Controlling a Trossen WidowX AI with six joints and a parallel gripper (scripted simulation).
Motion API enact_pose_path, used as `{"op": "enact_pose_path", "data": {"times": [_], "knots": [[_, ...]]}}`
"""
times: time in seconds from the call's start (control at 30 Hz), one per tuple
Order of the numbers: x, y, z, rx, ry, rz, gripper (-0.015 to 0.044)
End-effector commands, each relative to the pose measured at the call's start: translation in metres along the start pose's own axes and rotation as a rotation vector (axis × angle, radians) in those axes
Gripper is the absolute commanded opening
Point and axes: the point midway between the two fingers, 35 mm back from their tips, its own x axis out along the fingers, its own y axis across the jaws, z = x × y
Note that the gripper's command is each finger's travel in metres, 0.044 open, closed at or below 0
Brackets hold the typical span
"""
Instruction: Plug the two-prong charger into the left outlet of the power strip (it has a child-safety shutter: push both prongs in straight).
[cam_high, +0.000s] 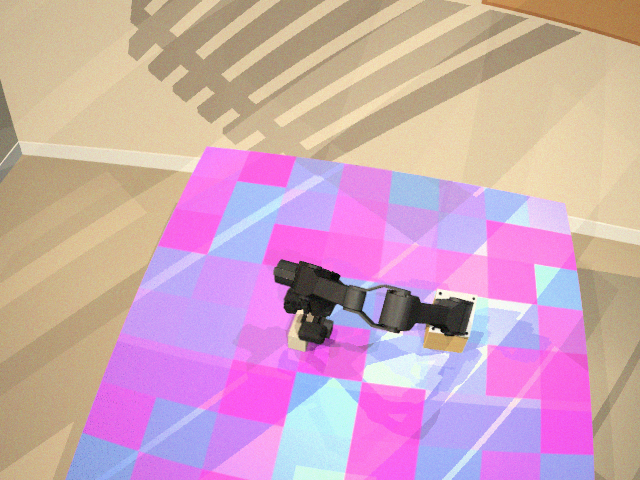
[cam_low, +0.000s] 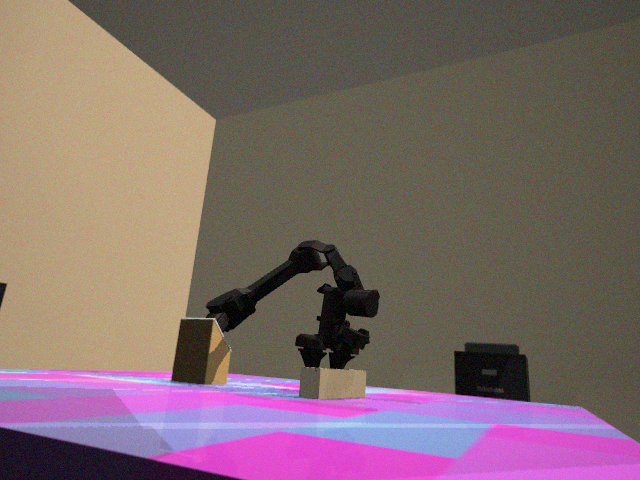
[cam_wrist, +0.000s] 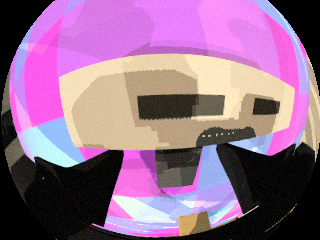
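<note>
Near the centre of the checkered table top (cam_high: 217, 413) — glossy pink, lilac and pale-blue squares — lies the power strip (cam_low: 332, 383), a low, matte beige rectangular block with square edges. From the wrist view, its top face (cam_wrist: 100, 116) carries two dark rectangular recesses, one wide at centre and one smaller toward 3 o'clock. A small dark body, probably the charger (cam_wrist: 223, 134), sits beside the strip's near edge at about 6 o'clock from the wide recess; its prongs cannot be made out. The black gripper (cam_low: 326, 356) points straight down just above the strip, fingers spread wide and holding nothing — whether they touch the charger cannot be told. At 3 o'clock in the top view, the arm is mounted on a tan wooden pedestal (cam_high: 439, 341).
</note>
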Motion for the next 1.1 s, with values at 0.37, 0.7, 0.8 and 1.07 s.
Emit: {"op": "enact_pose_path", "data": {"times": [0.37, 0.7, 0.8, 1.07], "knots": [[0.0013, -0.0006, -0.0051, -0.005, -0.006, 0.000, 0.0440], [0.0015, -0.0007, -0.0080, -0.009, -0.011, 0.000, 0.0440], [0.0016, -0.0008, -0.0088, -0.010, -0.012, 0.000, 0.0440], [0.0018, -0.0008, -0.0111, -0.013, -0.017, 0.000, 0.0440]]}}
